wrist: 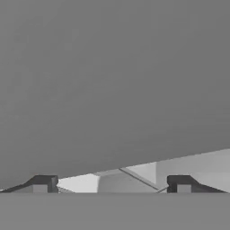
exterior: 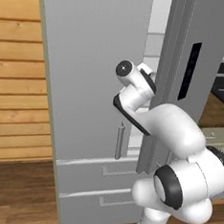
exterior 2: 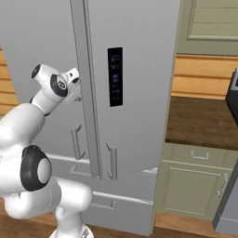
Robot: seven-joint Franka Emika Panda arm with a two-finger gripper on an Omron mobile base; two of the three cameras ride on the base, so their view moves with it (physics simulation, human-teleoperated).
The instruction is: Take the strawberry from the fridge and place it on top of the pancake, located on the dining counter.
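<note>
The tall light grey fridge [exterior: 87, 83] stands right in front of me, and its right door [exterior 2: 135, 69], the one with the dark display panel, is swung ajar. A narrow strip of white interior [exterior: 156, 36] shows between the two doors. My arm reaches up to that gap, with the hand [exterior 2: 70, 78] at the edge of the ajar door. In the hand view my gripper [wrist: 112, 185] is open, its fingertips [wrist: 42, 184] far apart, with a flat grey door surface [wrist: 112, 81] close ahead. The strawberry is hidden. The pancake and the dining counter are out of view.
Vertical bar handles [exterior 2: 111, 160] hang low on the doors, and two drawers [exterior: 102, 190] lie beneath them. A wooden plank wall [exterior: 16, 76] is on the left. To the right stands a wall counter with green cabinet doors [exterior 2: 200, 181], with a dark appliance [exterior 2: 232, 93] past it.
</note>
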